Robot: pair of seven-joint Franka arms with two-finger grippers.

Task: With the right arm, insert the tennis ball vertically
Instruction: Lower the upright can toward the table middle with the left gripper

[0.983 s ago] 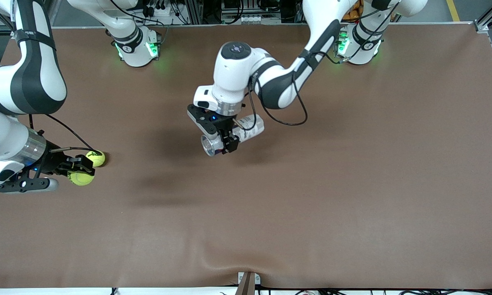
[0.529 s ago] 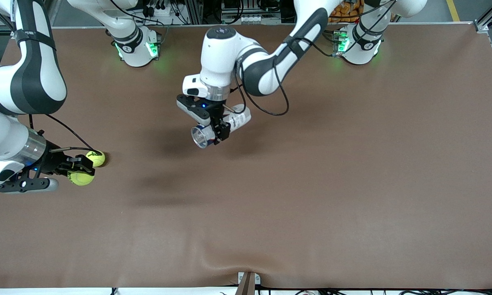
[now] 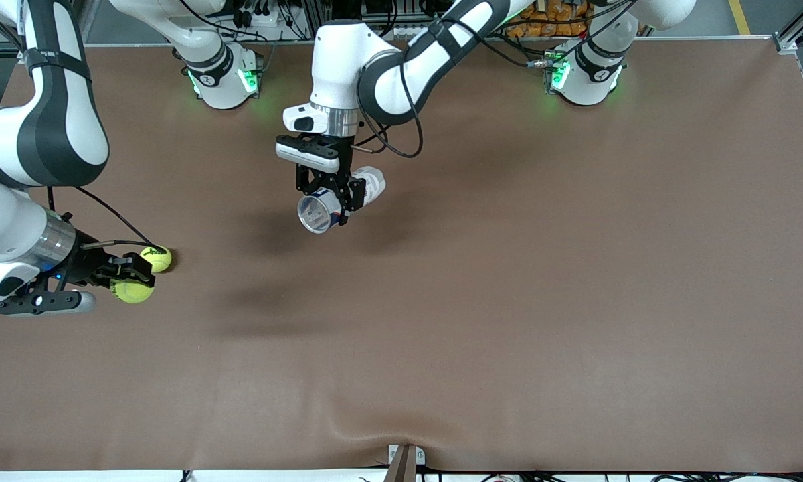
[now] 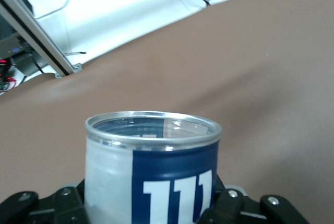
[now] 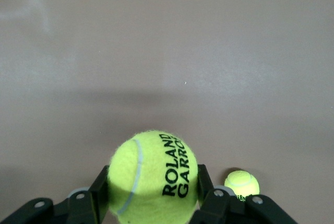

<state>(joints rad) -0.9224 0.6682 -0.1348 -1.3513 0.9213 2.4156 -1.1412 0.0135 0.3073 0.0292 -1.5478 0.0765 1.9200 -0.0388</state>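
**Q:** Brown cloth was seen over the whole table (image 3: 575,301); how much of it was left open?

**A:** Most of it. The lower half and the whole right-hand part of the front frame were uncovered, and a small crease was noted at the lower edge, near the middle. Things were gathered only at the left edge and the upper centre.

**Q:** Where was the tennis ball found?

**A:** A tennis ball (image 3: 132,291) was clamped between the fingers of the right gripper (image 3: 124,280) at the left edge of the front frame, lifted above the cloth at the right arm's end. In the right wrist view the ball (image 5: 153,174) was pressed on both sides by the pads, with "ROLAND GARRO" printed on it. A second ball (image 3: 156,258) was lying on the cloth just beside it, slightly higher in the frame and apart from the fingers.

**Q:** And the container?

**A:** A clear can (image 3: 338,199) with a blue and white label was gripped around its body by the left gripper (image 3: 322,189), closed on it, in the upper centre of the front frame. It was held tilted above the table, its metal-rimmed open mouth (image 4: 152,127) turned toward the front camera. Nothing could be made out inside it. The can and the held ball were well apart.
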